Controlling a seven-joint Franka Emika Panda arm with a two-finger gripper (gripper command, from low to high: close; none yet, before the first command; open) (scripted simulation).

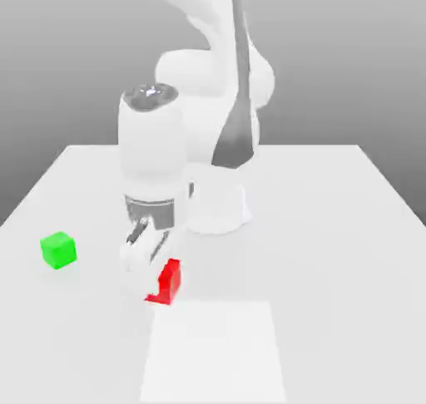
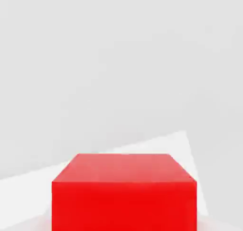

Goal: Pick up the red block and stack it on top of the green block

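Looking at it, the red block [image 1: 168, 279] is pinched by the gripper [image 1: 148, 265] low over the table [image 1: 333, 228], so pickup looks done. Next, a lift and carry to the green block [image 1: 58, 249], well apart, is needed.

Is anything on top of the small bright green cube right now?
No. The small bright green cube has a bare top face and sits alone on the white table. The small bright red cube is apart, toward the exterior view's right, at the gripper.
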